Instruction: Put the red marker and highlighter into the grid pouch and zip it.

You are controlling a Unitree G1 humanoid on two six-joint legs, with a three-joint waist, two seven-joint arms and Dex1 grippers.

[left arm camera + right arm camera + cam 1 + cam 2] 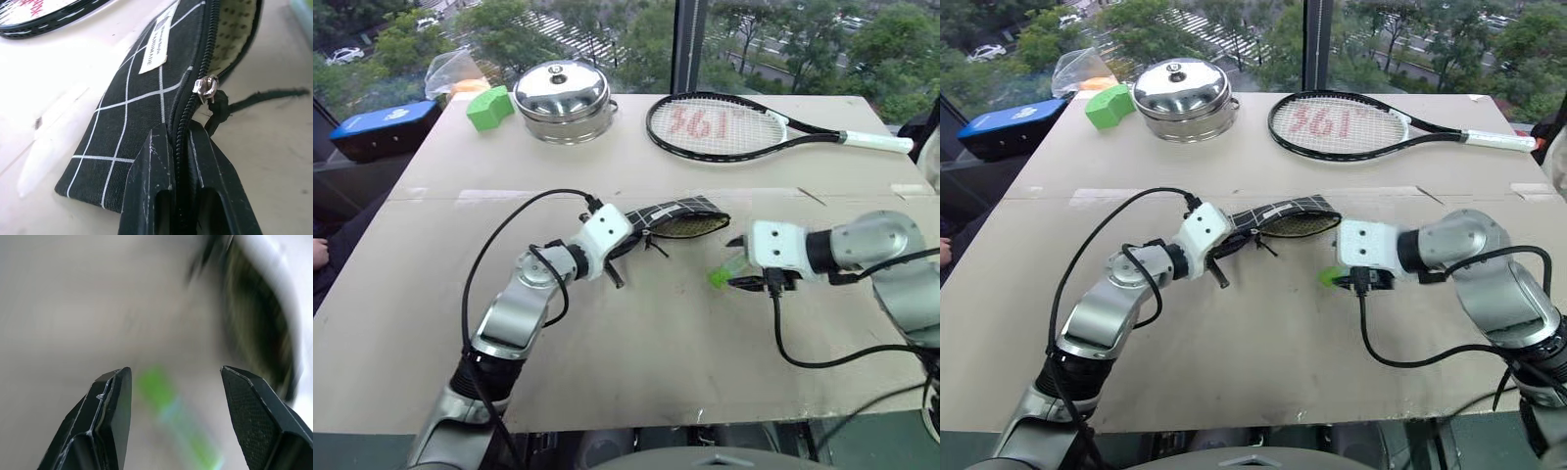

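Blurred highlighter (171, 416) lies between open right pincer (173, 382) fingers.

1. You are looking at a staged test bench rather than a home: a plain beige table (636, 343) set against a tall window (607, 39).
2. Through the glass you see treetops, a street and a parked car far below, so it is an upper floor.
3. Unrelated props sit together: a steel pot (563, 100), a tennis racket (744, 127), a green block (489, 108).
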